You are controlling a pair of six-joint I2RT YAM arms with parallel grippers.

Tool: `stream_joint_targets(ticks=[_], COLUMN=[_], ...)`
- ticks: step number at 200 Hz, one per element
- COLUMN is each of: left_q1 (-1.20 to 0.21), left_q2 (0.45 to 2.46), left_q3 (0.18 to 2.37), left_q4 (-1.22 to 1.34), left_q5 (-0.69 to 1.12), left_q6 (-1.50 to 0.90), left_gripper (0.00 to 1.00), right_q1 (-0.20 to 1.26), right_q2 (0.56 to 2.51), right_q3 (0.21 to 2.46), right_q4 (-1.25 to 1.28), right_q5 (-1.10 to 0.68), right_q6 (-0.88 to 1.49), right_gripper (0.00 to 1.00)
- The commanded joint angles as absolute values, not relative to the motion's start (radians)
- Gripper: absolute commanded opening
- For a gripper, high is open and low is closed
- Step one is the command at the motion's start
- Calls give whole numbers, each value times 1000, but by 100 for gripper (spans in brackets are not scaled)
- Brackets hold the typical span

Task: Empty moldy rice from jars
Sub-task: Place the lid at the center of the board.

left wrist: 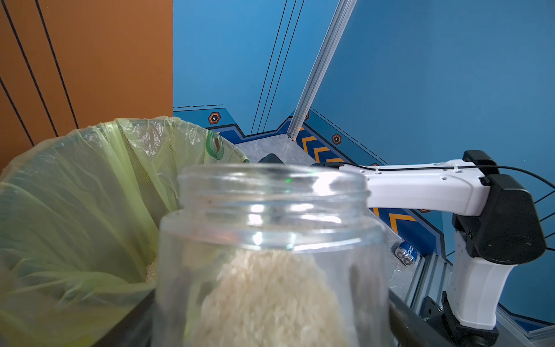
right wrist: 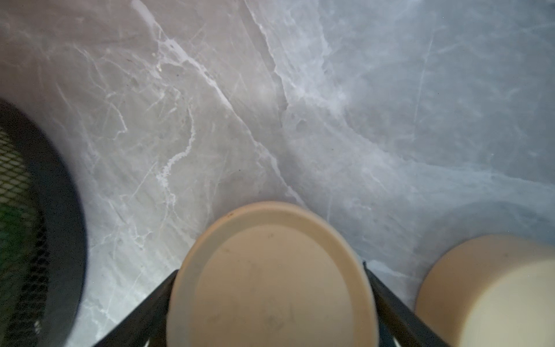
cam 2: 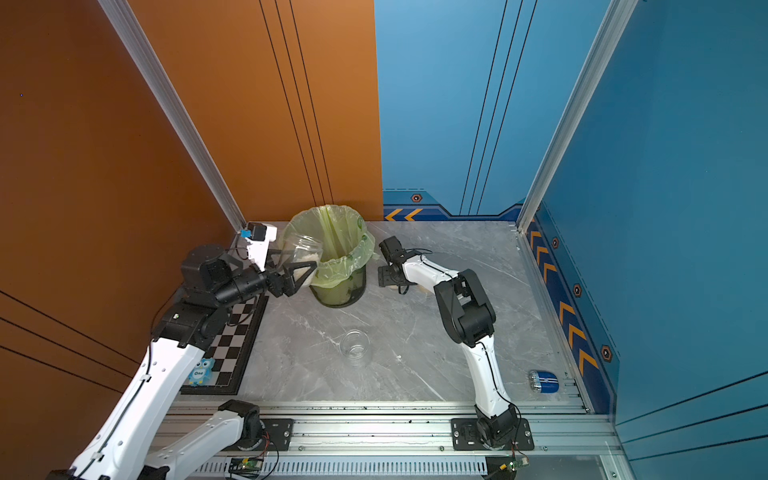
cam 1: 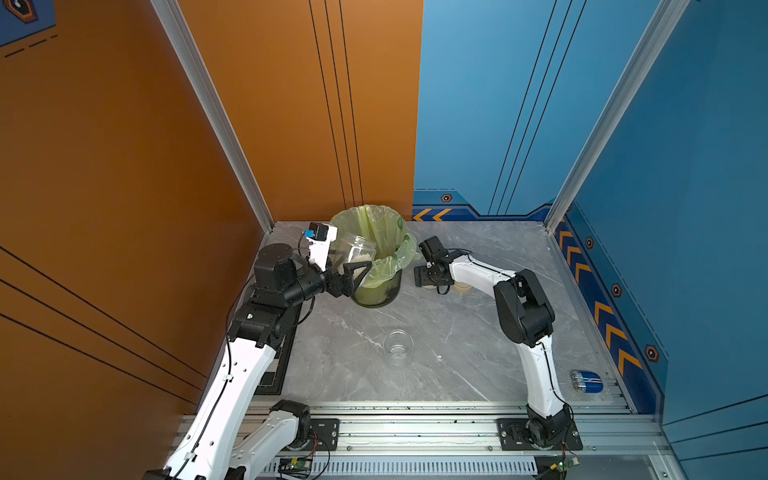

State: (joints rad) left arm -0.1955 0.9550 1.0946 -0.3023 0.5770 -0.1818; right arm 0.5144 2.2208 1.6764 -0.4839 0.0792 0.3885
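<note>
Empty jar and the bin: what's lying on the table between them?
Nothing. Between the empty jar and the bin the table is bare marble, as both top views show.

left jaws gripping rice jar [cam 1: 354, 249] by green-lined bin [cam 1: 377, 292], empty jar [cam 1: 398, 345] mid-table

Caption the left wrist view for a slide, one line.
Open clear jar of rice beside the green-lined bin, right arm beyond.

Bin [cam 1: 376, 297] rear-centre — empty jar [cam 1: 398, 347] before it, lids [right wrist: 270, 279] right.
</note>
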Motion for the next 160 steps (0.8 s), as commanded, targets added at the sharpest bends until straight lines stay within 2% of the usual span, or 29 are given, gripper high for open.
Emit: stream_joint_targets(ticks=[1, 17, 160], left_q1=[-185, -185, -184], left_q2=[928, 929, 890], left_q3=[1140, 1140, 1118], left_q4=[-243, -242, -242], left_q5=[559, 544, 527], left_q6=[-186, -191, -203], left_gripper=[0, 0, 0], right_q1=[514, 516, 511], right_q2=[2206, 2180, 1889], right_q3=[1684, 1679, 1620], right_q4=[-555, -562, -701], right_q5=[53, 42, 41], right_q6=[377, 382, 439], right_gripper=[90, 100, 100])
